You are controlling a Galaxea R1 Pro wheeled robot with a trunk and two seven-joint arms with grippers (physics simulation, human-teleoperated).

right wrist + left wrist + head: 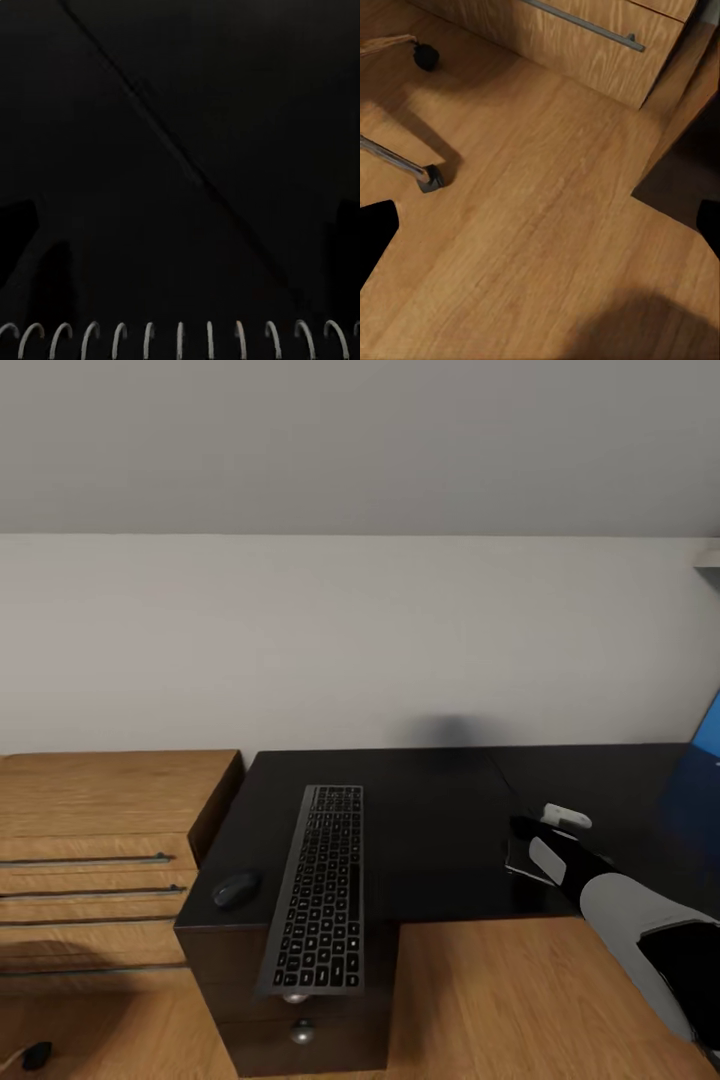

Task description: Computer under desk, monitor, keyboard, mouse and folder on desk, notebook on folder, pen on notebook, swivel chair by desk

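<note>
Head view: glossy black desk (pixel 440 830) against a white wall, bearing keyboard (pixel 320 885) and mouse (pixel 236 888); right wrist view adds spiral rings (pixel 180 337); gripper states indeterminate.

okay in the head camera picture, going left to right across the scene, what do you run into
Light wooden drawer cabinet → mouse → keyboard, its near end hanging over the desk edge → right gripper low over the black top → blue screen at the picture's right edge.
</note>
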